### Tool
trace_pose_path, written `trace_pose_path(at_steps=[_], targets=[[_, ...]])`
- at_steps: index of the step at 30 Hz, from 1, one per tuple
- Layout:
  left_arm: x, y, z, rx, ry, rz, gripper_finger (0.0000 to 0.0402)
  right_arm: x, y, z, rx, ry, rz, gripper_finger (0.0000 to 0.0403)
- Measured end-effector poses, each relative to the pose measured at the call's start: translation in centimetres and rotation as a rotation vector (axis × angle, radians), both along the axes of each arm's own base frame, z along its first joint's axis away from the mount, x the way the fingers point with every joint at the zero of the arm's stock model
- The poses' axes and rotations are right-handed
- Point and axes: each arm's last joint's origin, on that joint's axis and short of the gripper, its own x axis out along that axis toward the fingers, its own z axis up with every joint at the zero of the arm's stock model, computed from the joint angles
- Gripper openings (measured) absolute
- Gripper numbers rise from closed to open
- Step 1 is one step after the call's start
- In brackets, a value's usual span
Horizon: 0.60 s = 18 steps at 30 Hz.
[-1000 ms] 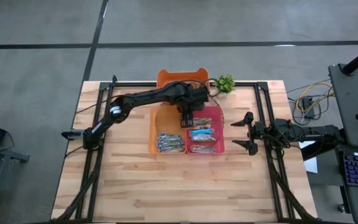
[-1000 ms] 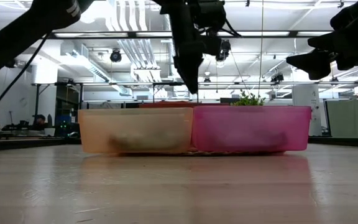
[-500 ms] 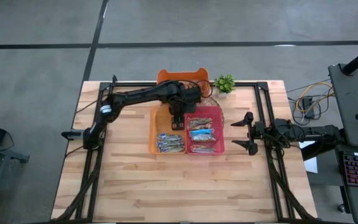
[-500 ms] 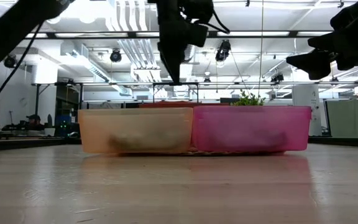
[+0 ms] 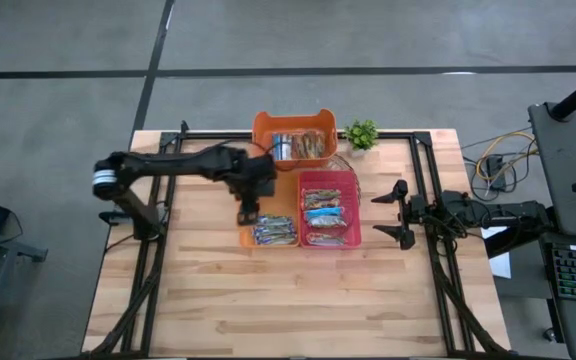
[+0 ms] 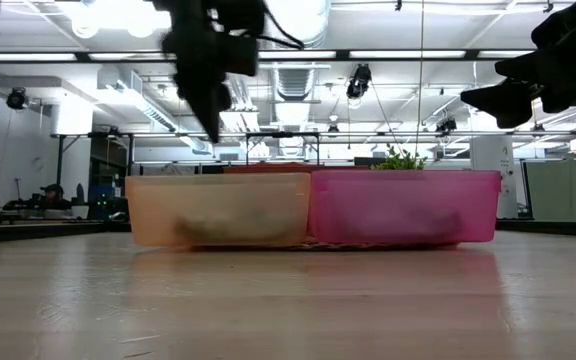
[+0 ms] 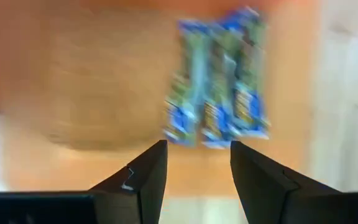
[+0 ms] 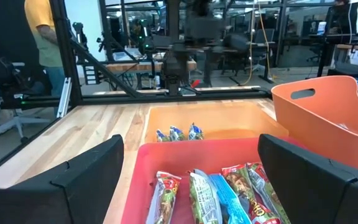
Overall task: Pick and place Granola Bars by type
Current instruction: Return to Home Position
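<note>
Pulling back from over the pink bin (image 5: 328,178) to the light orange bin's (image 5: 271,195) outer edge, the left pincer (image 5: 245,212) hangs spread and empty — blue Granola Bars (image 5: 274,231) lie in that bin — so the drop looks done, while the right pincer (image 5: 400,215) waits spread, well apart.

High view: overhead, straight down, whole table (image 5: 218,300). Low view: tabletop height, level, facing the room. Left wrist view: close above light orange bin (image 7: 73,93). Right wrist view: farther, across pink bin (image 8: 185,152). Light orange bin common to all.
</note>
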Motion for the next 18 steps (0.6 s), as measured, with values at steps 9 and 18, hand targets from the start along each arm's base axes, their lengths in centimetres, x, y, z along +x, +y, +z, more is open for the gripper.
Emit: trace_pose_path(at_steps=[9,18], targets=[[-5.5,-2.4,-1.5,-0.105,-0.051,-0.05,0.0228,0.0,0.0,0.0,0.0,0.0,0.0,0.0359],[-10.9,-3.6,-3.6,-0.119,-0.071,-0.05,0.0314,0.0,0.0,0.0,0.001,-0.001,0.0,0.0359]])
